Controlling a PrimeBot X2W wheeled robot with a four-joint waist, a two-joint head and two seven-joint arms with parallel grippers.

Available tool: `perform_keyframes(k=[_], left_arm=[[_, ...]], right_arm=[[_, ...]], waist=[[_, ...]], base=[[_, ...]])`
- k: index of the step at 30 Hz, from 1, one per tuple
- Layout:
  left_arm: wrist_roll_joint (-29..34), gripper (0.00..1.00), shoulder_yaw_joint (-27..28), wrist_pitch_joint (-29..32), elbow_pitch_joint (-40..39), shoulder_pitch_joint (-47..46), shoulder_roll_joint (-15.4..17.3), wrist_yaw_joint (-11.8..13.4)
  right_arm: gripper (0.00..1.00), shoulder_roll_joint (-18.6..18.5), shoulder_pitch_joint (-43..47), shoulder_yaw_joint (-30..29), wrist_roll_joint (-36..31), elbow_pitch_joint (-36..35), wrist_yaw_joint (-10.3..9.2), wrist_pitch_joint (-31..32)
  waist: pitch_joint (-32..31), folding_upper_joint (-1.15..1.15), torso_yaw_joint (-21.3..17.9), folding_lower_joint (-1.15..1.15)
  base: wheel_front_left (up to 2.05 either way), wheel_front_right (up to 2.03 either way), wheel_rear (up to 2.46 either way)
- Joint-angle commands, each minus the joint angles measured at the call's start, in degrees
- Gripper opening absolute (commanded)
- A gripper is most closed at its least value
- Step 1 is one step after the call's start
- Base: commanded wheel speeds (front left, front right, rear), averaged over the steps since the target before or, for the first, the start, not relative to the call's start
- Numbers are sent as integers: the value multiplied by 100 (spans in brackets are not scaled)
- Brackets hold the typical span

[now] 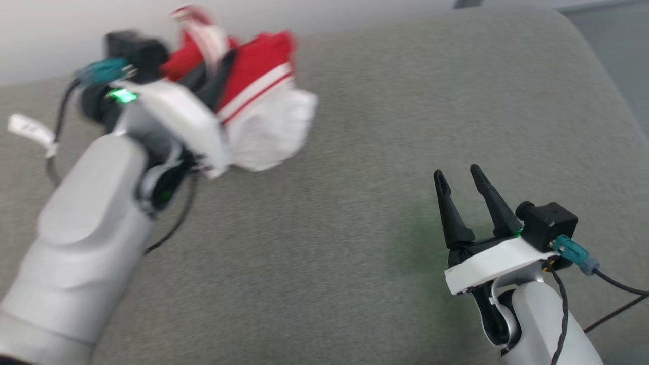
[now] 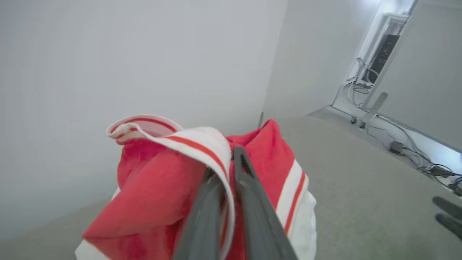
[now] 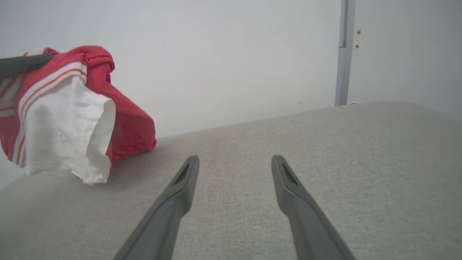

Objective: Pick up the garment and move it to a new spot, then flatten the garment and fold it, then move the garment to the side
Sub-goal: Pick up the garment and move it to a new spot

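– Head view, upper left: garment (image 1: 258,71) bunched up, left pincer (image 2: 224,164) clamped on it. Any writing?
– White tag (image 1: 30,131) at left edge, too blurred to read. Right pincer (image 1: 457,172), lower right, spread apart, empty.

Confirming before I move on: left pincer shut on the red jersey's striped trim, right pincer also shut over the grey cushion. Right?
No: the right pincer is open over the grey cushion, as the right wrist view shows. The left pincer does hold the red jersey.
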Motion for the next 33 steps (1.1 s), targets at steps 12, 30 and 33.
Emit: perform_keyframes(k=[12, 30, 33], left_arm=[[-1117, 0, -925, -207, 248, -836, -473, 7], [-447, 0, -3013, 851, 2223, -1163, 668, 8], [-495, 0, -3354, 1074, 2405, -1118, 678, 10]], right_arm=[[100, 62, -45, -157, 449, -67, -2, -13], [100, 62, -222, 56, 969, -131, -2, -13], [100, 59, -274, 94, 1034, -147, -2, -13]], waist=[[427, 0, -987, 0], [872, 0, -1437, 0], [941, 0, -1505, 0]], base=[[0, 0, 0], [0, 0, 0], [0, 0, 0]])
